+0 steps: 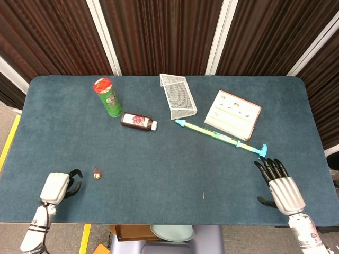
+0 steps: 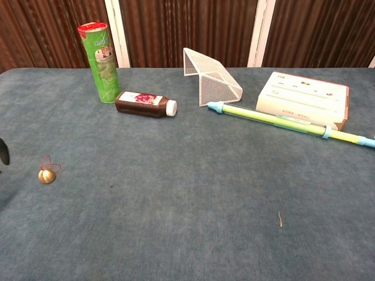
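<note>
Hovering at nine o'clock of the small bell [image 1: 97, 174], the left hand [image 1: 57, 186] is seen empty, fingers curled apart; the right hand [image 1: 282, 185] is spread flat, nothing gripped.
</note>
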`<state>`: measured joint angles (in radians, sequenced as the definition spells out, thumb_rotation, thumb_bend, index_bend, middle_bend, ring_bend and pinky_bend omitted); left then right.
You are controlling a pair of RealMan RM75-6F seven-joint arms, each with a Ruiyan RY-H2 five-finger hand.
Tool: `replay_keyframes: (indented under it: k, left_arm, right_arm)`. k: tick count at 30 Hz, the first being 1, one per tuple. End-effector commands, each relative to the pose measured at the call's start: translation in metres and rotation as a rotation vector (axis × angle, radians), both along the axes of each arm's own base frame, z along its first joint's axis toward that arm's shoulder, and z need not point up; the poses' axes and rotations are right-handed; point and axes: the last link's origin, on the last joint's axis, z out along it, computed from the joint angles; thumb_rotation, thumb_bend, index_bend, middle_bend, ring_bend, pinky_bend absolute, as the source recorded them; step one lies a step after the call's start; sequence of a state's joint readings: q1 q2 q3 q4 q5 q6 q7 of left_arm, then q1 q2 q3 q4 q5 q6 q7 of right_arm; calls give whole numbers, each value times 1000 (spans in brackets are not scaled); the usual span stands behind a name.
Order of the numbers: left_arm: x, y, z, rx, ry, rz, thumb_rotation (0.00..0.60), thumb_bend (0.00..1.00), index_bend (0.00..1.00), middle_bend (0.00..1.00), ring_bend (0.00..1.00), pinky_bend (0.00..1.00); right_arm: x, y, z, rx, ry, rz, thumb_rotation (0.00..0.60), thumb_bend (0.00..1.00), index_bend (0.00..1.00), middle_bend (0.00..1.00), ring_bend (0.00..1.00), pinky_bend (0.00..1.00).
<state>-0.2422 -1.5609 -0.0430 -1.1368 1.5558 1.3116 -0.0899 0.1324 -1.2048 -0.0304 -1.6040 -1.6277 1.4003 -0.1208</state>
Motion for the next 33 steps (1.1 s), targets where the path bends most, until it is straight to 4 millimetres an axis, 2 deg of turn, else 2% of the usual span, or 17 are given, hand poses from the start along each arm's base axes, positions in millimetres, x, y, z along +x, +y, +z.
replay_keyframes:
  k: [1, 16, 33]
  left_arm:
    - [5, 14, -13, 6, 21, 3, 600, 419, 504, 1000, 957, 1000]
    - [12, 24, -28, 8, 30, -13, 600, 420, 474, 1000, 960, 1000]
    - [15, 27, -38, -5, 42, -31, 600, 418, 520, 1000, 959, 1000]
  right_arm:
    - [0, -1, -1, 1, 1, -2, 600, 181, 0, 0, 0, 0]
    - [0, -2, -1, 0, 3, -9, 600, 181, 0, 0, 0, 0]
    - [0, -2, 0, -5, 1, -11, 600, 181, 0, 0, 0, 0]
